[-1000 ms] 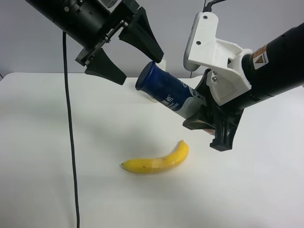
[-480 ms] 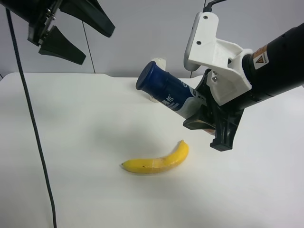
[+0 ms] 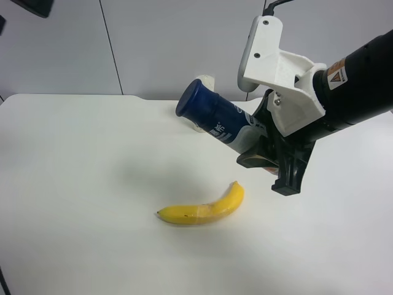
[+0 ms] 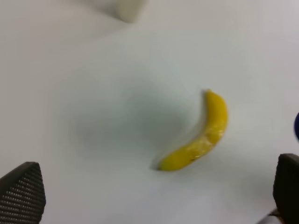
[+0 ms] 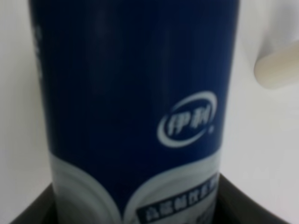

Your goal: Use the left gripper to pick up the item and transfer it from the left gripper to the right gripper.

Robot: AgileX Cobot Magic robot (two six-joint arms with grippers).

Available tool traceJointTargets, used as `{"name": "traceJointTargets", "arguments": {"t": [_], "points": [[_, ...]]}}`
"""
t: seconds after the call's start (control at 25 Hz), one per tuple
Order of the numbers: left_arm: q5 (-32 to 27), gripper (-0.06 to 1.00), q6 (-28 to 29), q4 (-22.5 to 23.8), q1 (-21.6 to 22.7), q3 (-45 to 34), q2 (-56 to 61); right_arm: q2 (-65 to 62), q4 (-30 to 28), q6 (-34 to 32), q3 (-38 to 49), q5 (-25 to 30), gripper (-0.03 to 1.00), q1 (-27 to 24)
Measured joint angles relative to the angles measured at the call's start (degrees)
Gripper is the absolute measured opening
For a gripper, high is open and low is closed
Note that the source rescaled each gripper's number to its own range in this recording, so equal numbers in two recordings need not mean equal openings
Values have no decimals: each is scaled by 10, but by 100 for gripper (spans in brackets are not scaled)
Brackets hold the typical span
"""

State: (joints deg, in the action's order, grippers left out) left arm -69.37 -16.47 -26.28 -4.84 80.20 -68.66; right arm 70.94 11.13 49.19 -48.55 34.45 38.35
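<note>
The item, a bottle [image 3: 212,117] with a dark blue upper half and a white lower half, is held tilted above the table, cap end toward the exterior high view's left. My right gripper [image 3: 261,153], with white housing, is shut on its white lower end. The bottle fills the right wrist view [image 5: 135,107]. Only a black scrap of my left gripper [image 3: 34,6] shows, at the exterior high view's top left corner. In the left wrist view my left gripper [image 4: 154,196] is open and empty, its fingertips [image 4: 21,191] far apart, high above the table.
A yellow banana [image 3: 202,208] lies on the white table [image 3: 73,184] below the bottle; it also shows in the left wrist view [image 4: 198,140]. A plain white cylinder [image 3: 206,83] stands at the back, behind the bottle's cap.
My left arm has moved up and toward the exterior high view's left, almost out of that view. The right gripper and the bottle have not moved.
</note>
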Motion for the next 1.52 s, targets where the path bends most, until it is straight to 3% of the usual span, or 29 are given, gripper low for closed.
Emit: {"name": "traceJointTargets", "arguments": {"t": [0.4, 0.72, 1.08, 1.52], "points": [[-1, 99, 47, 147, 0, -165, 291, 0, 0, -1, 0, 0, 0, 0], [-3, 99, 88, 222, 0, -318, 510, 0, 0, -4, 0, 0, 0, 0], [14, 99, 115, 237, 0, -447, 685, 0, 0, -22, 0, 0, 0, 0], [81, 99, 136, 237, 0, -510, 690, 0, 0, -50, 0, 0, 0, 0]]}}
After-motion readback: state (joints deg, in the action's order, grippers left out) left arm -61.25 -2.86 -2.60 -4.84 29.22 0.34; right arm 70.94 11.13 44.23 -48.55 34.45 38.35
